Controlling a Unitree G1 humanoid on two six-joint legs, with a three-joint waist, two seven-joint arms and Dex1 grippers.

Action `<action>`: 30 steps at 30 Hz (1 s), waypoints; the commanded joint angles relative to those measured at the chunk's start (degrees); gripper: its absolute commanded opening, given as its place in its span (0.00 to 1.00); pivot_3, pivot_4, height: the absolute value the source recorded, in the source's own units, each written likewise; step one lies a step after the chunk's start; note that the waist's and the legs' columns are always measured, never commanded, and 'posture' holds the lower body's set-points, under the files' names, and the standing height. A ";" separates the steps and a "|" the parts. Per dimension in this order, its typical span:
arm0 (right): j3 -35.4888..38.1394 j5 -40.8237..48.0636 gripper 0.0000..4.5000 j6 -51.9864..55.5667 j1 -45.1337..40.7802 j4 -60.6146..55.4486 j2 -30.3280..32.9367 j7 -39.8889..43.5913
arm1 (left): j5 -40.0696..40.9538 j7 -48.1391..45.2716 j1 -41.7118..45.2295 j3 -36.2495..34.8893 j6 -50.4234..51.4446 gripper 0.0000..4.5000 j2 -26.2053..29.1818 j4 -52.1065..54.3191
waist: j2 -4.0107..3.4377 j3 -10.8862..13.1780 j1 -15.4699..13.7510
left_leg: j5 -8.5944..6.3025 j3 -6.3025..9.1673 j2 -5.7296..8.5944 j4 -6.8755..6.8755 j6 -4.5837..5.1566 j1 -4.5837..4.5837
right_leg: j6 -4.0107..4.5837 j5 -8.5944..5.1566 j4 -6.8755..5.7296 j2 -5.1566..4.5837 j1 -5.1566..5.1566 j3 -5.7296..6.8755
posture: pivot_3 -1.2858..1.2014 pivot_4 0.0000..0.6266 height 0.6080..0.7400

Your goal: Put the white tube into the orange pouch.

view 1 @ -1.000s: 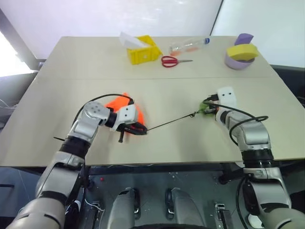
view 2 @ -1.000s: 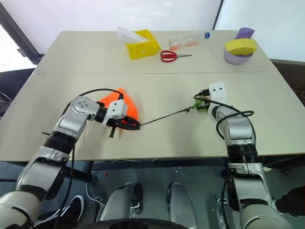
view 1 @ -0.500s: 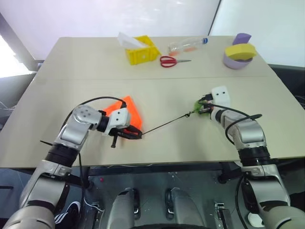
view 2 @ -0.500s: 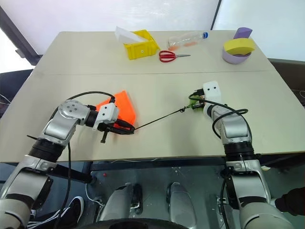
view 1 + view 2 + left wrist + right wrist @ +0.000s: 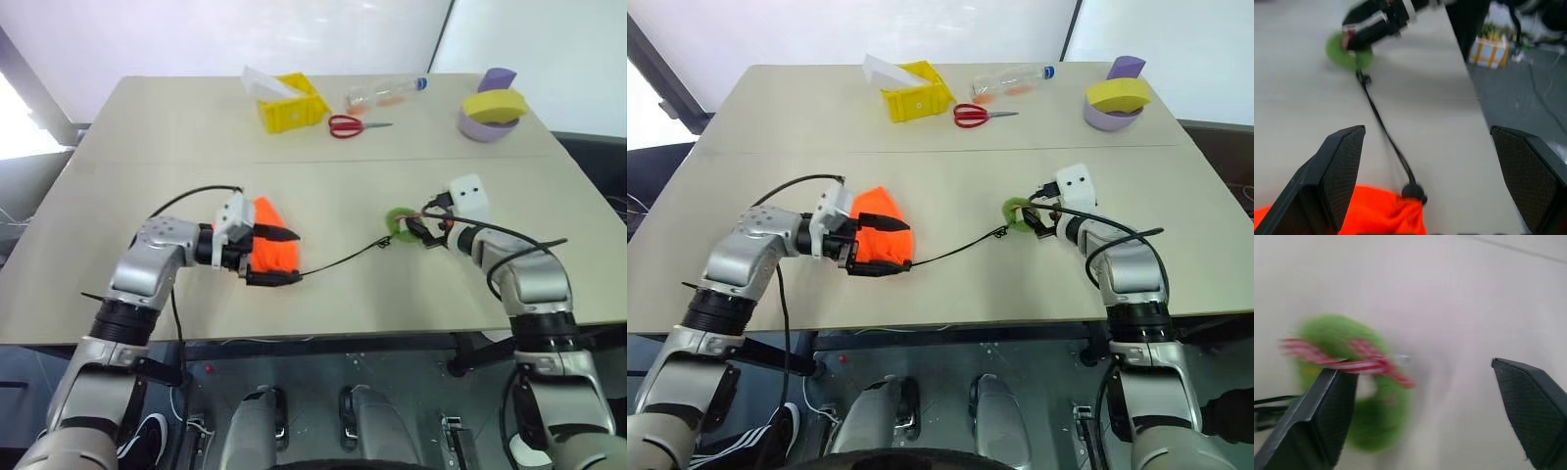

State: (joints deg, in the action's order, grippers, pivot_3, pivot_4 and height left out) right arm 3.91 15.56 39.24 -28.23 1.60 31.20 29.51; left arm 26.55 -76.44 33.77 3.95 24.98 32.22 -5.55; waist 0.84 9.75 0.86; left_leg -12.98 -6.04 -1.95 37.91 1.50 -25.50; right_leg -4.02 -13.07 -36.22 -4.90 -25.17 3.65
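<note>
green bobble point(image 5: 1359, 382) with red-striped ribbon (right wrist view)

A pale beige counter point(image 5: 323, 186), crossed by a thin seam running side to side, carries a scatter of items. At its far edge sit a yellow plastic box point(image 5: 291, 105) holding a white sheet, red-handled scissors point(image 5: 353, 125), a clear plastic bottle point(image 5: 386, 94) with a blue cap lying on its side, and a lilac ring point(image 5: 490, 124) topped by a yellow piece and a purple one. On the near half lies the orange pouch point(image 5: 272, 250), bunched and closed, its dark cord point(image 5: 338, 262) trailing slack across the surface to a green ring-shaped bobble point(image 5: 399, 222) on the robot's right.
</note>
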 commanded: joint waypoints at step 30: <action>-3.20 4.08 0.99 -19.57 22.27 -19.75 10.67 25.60 | -2.38 35.34 -20.05 -23.96 -7.32 1.00 2.13 -2.21 | 0.03 0.01 -0.31 | -0.15 0.02 0.01 -0.09 -0.25 0.10 | 0.40 0.02 0.23 -0.50 -0.16 0.06 | 0.52 0.24 1.00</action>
State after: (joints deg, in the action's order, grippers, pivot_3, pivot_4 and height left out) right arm 0.50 19.99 21.31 -5.71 -17.65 41.51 54.73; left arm 24.26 -41.98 13.71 -17.60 19.13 33.64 -7.40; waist 0.87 9.77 0.55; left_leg -13.13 -6.01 -1.94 37.78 1.25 -25.40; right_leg -3.62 -13.05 -35.98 -5.42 -25.33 3.72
